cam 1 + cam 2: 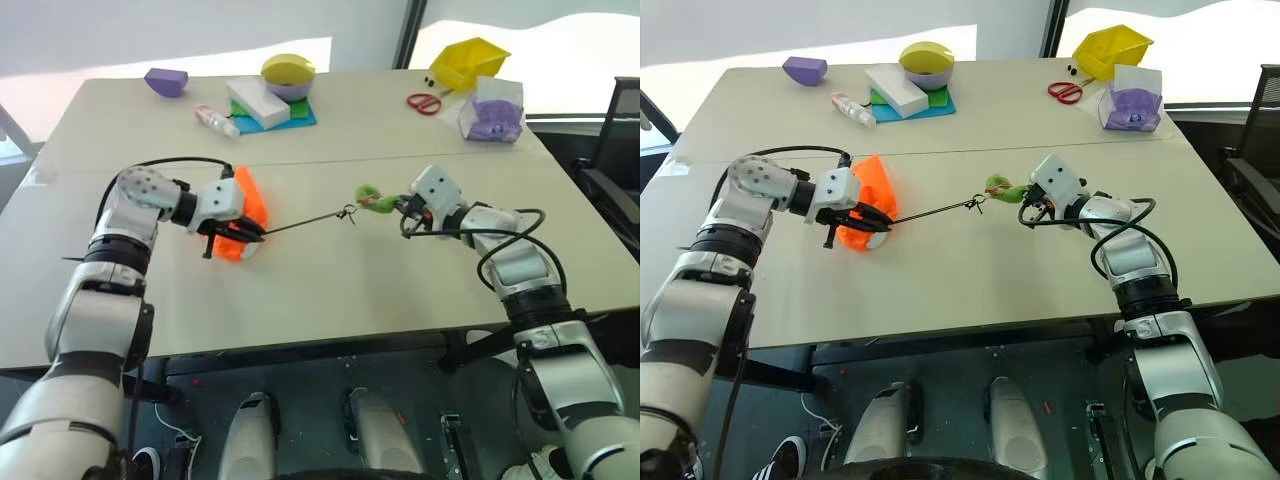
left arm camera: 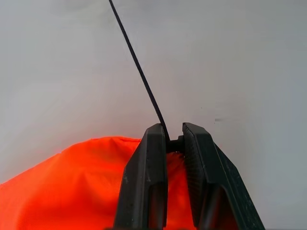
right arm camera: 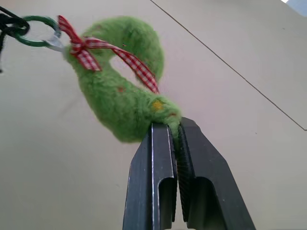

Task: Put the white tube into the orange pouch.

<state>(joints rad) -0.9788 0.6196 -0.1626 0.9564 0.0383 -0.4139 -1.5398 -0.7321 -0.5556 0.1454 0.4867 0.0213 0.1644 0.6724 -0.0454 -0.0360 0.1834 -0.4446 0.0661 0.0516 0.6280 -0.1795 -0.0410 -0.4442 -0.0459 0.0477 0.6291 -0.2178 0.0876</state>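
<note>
Pale tabletop [image 1: 330, 270] carries the whole scene, with bright window blinds behind. At its near left the left claw [image 2: 175, 139] is pinched onto the gathered mouth of the orange pouch [image 1: 247, 215], right where the dark cord [image 1: 300, 224] leaves the fabric. The right claw [image 3: 175, 132] is clamped on the fuzzy green ring [image 3: 122, 98] at the cord's far end, so the cord runs taut between them, nearly level and just above the surface.

A white tip shows at the pouch's lower edge beside the left claw, likely the white tube [image 1: 246, 252]; its long axis and heading cannot be told. The pouch itself runs lengthwise away from the robot, its mouth turned toward the robot.

My worry: more pull could drag the pouch from the left grip, or the fuzzy ring could slip free, leaving the mouth half closed with the tube still poking out.
</note>
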